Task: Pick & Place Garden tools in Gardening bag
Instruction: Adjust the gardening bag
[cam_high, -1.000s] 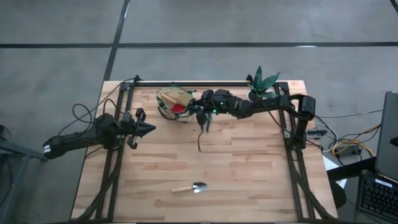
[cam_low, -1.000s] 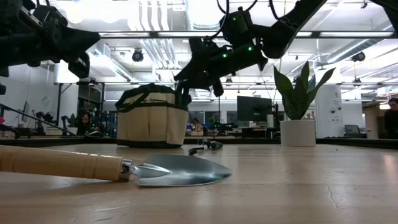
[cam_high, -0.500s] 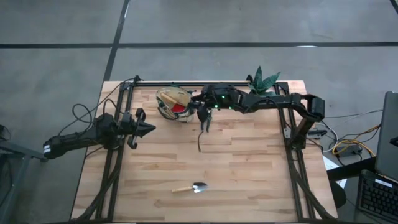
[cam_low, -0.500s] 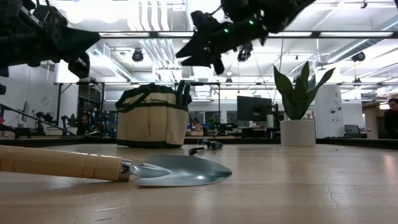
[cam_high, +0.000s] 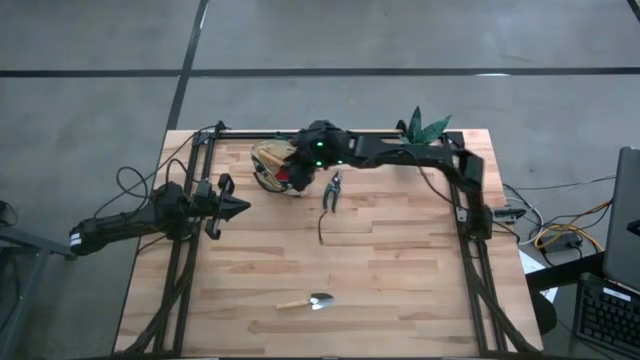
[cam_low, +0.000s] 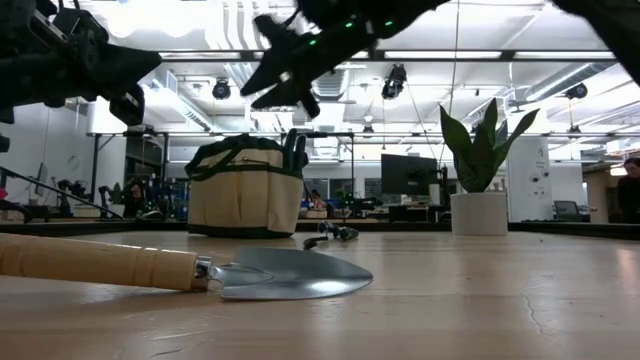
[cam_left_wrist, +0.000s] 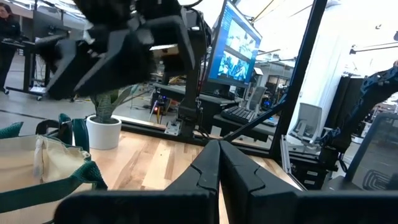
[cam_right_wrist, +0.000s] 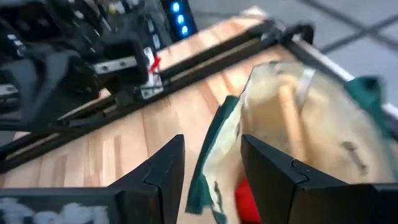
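At nine o'clock of the pale wooden plank table, the left gripper waits above the table edge with its two dark fingers pressed together and nothing between them. Toward eleven o'clock sits the small round tan fabric gardening bag with dark green trim, upright; a wooden tool handle and a red chunky piece lie inside it. Hovering right over the bag's three o'clock rim is the right gripper, jaws parted and empty. Just beside the bag, at its four o'clock, a pair of dark metal pruning shears lies flat, with a thin dark stick near it toward the centre. At six o'clock a wooden-handled metal trowel lies alone, well apart from the bag. At one o'clock stands a green potted plant in a white pot.
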